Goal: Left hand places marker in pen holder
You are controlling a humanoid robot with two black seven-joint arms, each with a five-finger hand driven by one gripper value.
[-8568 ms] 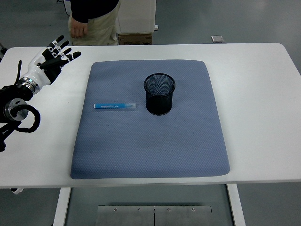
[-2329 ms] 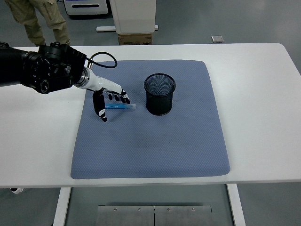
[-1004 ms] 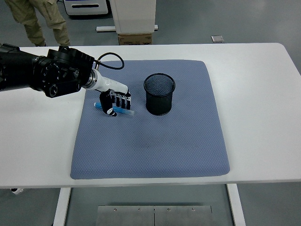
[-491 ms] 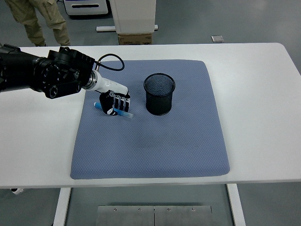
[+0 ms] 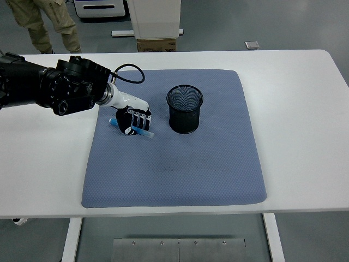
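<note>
The grasp is in hand: the left hand (image 5: 132, 120) has its fingers (image 5: 140, 116) curled around the marker (image 5: 143, 131), low over the mat (image 5: 174, 164). Its long axis runs diagonally, one blue end showing left of the fingers, the other below-right of them. Next it likely must lift, carry right to the holder (image 5: 185, 108), and tip the marker upright.
</note>
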